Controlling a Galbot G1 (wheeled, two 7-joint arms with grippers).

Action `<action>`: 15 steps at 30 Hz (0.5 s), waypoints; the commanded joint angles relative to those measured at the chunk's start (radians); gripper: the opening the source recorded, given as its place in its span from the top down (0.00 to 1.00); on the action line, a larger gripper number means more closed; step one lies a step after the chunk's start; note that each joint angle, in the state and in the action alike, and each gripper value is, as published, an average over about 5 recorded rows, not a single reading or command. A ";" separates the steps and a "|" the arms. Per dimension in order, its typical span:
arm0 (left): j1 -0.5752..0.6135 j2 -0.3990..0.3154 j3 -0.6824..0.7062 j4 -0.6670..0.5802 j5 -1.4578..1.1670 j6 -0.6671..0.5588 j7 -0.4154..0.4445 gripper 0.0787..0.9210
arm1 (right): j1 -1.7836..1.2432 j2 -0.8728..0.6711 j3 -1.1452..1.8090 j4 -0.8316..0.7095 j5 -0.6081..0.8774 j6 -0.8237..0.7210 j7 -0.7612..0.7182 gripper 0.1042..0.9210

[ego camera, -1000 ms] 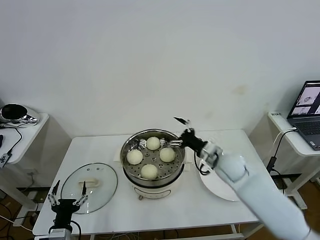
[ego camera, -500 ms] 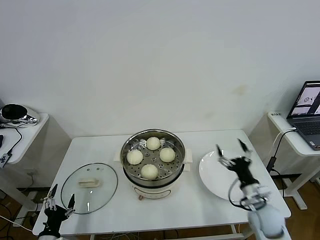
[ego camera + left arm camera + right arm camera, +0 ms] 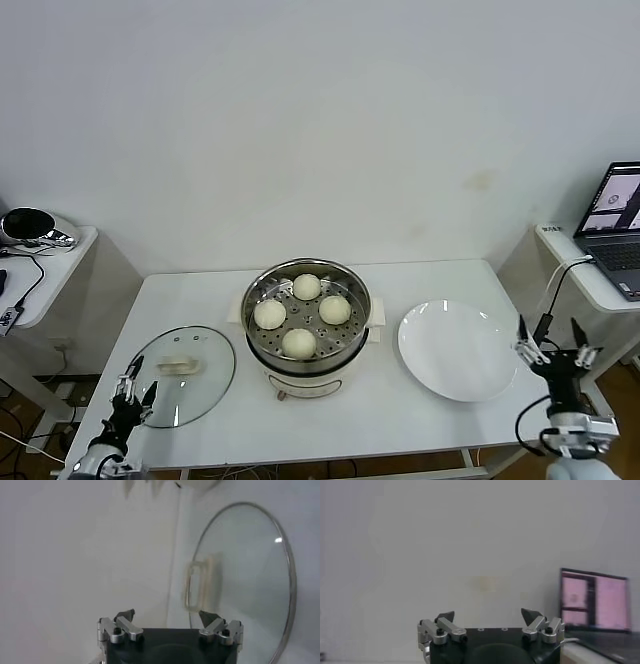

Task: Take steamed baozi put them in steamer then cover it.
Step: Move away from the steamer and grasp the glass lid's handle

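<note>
Baozi, four of them, sit in the steamer at the middle of the counter, spaced apart on its perforated floor. At the counter's front right corner the right gripper is held about level just off the edge, fingers spread and empty, pointing at the wall with the laptop on its side table. Near it, the white plate lies bare. At the front left corner the left gripper hangs low, fingers spread, holding nothing, just beside the cover, which lies flat on the counter, handle up.
</note>
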 commanded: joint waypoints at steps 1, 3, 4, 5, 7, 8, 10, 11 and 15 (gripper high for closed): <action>-0.151 0.026 0.088 0.106 0.086 -0.004 0.012 0.12 | -0.070 0.034 0.095 0.032 -0.010 0.039 0.027 0.12; -0.169 0.025 0.096 0.117 0.088 -0.003 0.012 0.12 | -0.080 0.036 0.101 0.039 -0.012 0.043 0.028 0.12; -0.178 0.026 0.100 0.123 0.089 -0.003 0.012 0.12 | -0.084 0.036 0.104 0.040 -0.014 0.045 0.028 0.12; -0.187 0.028 0.104 0.128 0.089 -0.002 0.012 0.12 | -0.087 0.037 0.106 0.040 -0.016 0.049 0.028 0.12; -0.208 0.031 0.111 0.140 0.089 -0.001 0.013 0.12 | -0.094 0.039 0.109 0.038 -0.020 0.055 0.027 0.12; -0.216 0.033 0.114 0.145 0.089 0.000 0.014 0.12 | -0.098 0.040 0.110 0.037 -0.021 0.059 0.026 0.12; -0.234 0.037 0.120 0.156 0.087 0.002 0.016 0.12 | -0.103 0.043 0.110 0.036 -0.024 0.064 0.025 0.12; -0.241 0.039 0.123 0.160 0.085 0.002 0.017 0.12 | -0.105 0.044 0.110 0.036 -0.025 0.066 0.024 0.12; -0.267 0.042 0.137 0.175 0.075 0.003 0.020 0.12 | -0.108 0.048 0.109 0.037 -0.032 0.072 0.023 0.12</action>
